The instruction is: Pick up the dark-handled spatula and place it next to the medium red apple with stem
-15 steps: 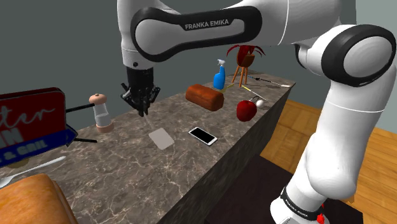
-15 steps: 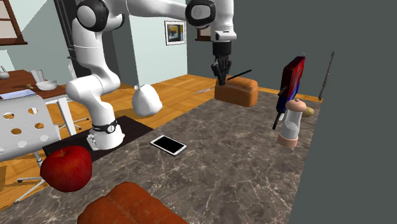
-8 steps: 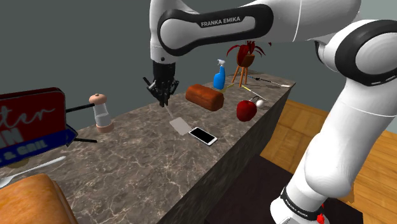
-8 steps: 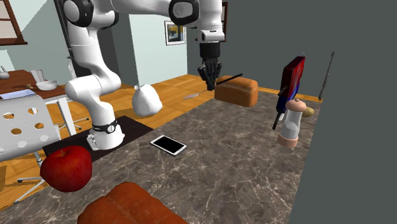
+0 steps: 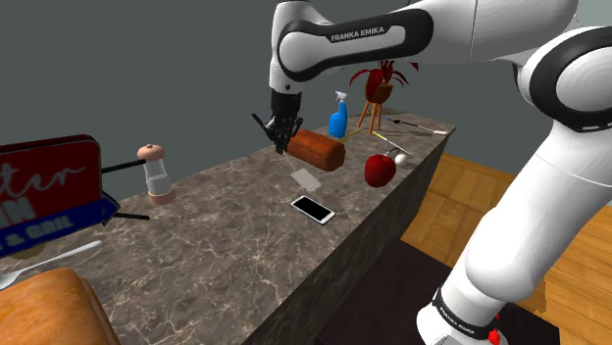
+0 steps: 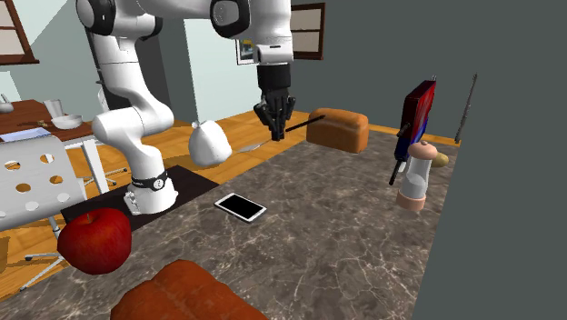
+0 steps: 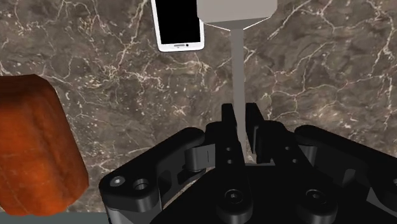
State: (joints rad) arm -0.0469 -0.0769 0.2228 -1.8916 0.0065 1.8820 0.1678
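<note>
My gripper (image 5: pixel 282 137) hangs above the marble counter (image 5: pixel 226 245), shut on the spatula (image 5: pixel 306 179). Its grey blade slants down toward the counter, over the white-edged phone (image 5: pixel 313 208). In the second exterior view the spatula (image 6: pixel 304 119) sticks out both sides of the gripper (image 6: pixel 275 123), dark handle toward the brown loaf (image 6: pixel 338 129). The wrist view has the spatula (image 7: pixel 236 57) clasped between the fingers (image 7: pixel 228 122), its blade by the phone (image 7: pixel 179 24). The red apple (image 5: pixel 380 170) with stem stands near the counter's edge, farther along from the gripper; it is the apple (image 6: pixel 94 240) at the second exterior view's lower left.
A red-brown loaf (image 5: pixel 316 149) lies right behind the gripper and shows beside it as the loaf (image 7: pixel 35 143) in the wrist view. A blue spray bottle (image 5: pixel 338 116) and a potted plant (image 5: pixel 378 83) stand beyond. A pepper mill (image 5: pixel 154 173) and a red box (image 5: pixel 49 191) are at the shoulder view's left.
The arm has carried the spatula along the counter toward the shoulder view's right, from near the pepper mill to beside the red-brown loaf, closer to the apple. The grip is unchanged.
</note>
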